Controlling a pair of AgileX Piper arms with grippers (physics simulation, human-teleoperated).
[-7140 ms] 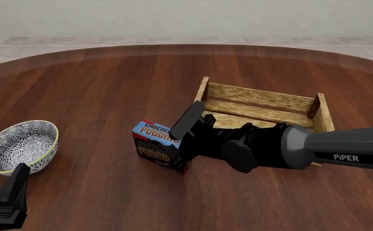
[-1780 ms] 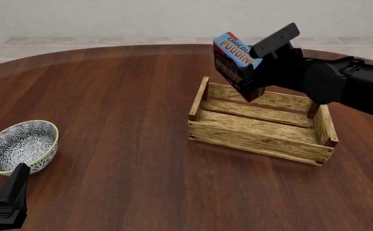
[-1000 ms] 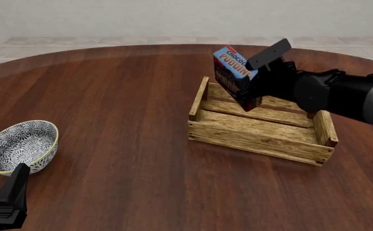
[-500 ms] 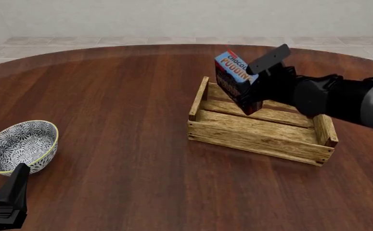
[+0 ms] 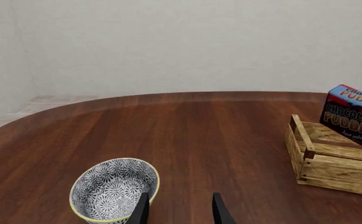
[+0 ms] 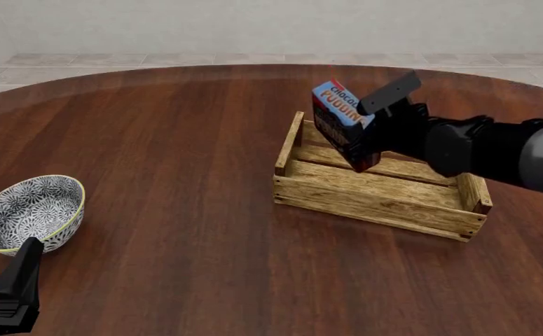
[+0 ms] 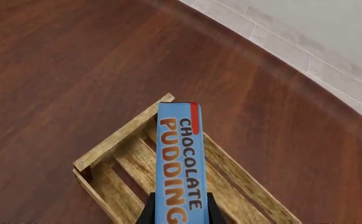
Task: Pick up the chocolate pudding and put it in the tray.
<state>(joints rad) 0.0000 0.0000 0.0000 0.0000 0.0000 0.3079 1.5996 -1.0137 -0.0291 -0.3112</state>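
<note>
At the very front of the front view, the left pincer (image 6: 11, 294) sits low by the near left edge of the bench (image 6: 159, 210). Its two dark fingers (image 5: 141, 211) stand apart with nothing between them, so it is open. Just past it is the bowl (image 6: 28, 212), black and white with a yellow rim. The bowl sits alone on the brown wood, well apart from the other things.

Farther back and to the right is the tray (image 6: 380, 199). It is made of light wooden slats with darker posts at the corners. It rests flat on the bench.

Above the far left part of the tray hangs the chocolate pudding (image 6: 340, 123). It is up in the air and tilted, with its blue top facing up and its dark brown face turned toward the left. Its low corner is down near the slats of the tray, but it is hard to tell if it touches them.

The right pincer (image 6: 376, 120) holds the box. In the right wrist view its fingers (image 7: 148, 212) press on both long sides of the box, closed tight on it. The right arm (image 6: 495, 147) comes in from the right side.

Beyond the round edge of the bench are pale floor tiles (image 6: 252, 59) and a plain wall (image 6: 271, 24).
</note>
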